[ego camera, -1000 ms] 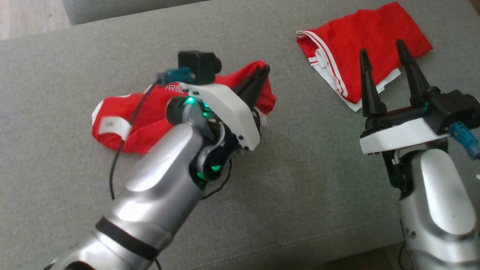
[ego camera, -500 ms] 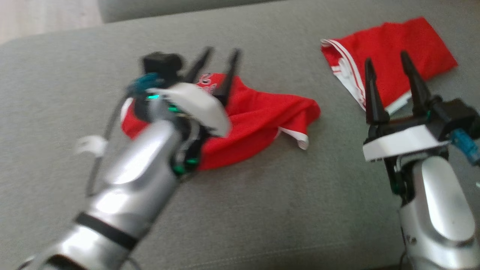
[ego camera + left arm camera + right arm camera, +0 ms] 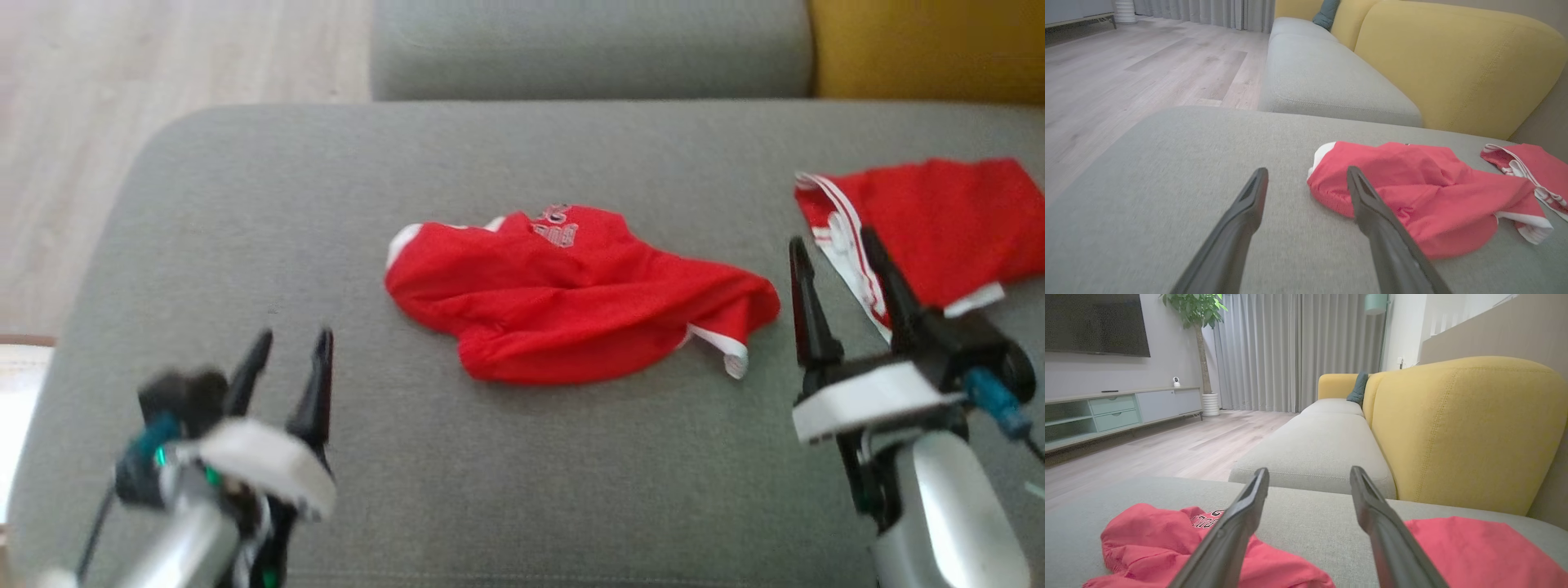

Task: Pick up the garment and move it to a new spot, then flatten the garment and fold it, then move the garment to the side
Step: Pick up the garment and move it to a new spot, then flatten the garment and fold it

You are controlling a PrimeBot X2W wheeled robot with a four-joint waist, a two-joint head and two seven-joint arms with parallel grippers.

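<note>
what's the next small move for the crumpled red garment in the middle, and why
Probably reach the left gripper to the white-edged left end of the crumpled red garment and pinch it, to start flattening. The garment lies bunched on the grey cushion, and both that gripper and the right gripper are clear of it, jaws open.

in the right wrist view a grey sofa seat (image 3: 1327, 445) runs toward 12 o'clock, its yellow backrest (image 3: 1466, 428) at 3 o'clock. pale wood floor (image 3: 1180, 449) lies at 9 o'clock; a low media cabinet (image 3: 1114, 412), wall-mounted tv (image 3: 1094, 324) and potted plant (image 3: 1196, 310) range from 9 to 11 o'clock, grey curtains (image 3: 1290, 351) at 12.
</note>
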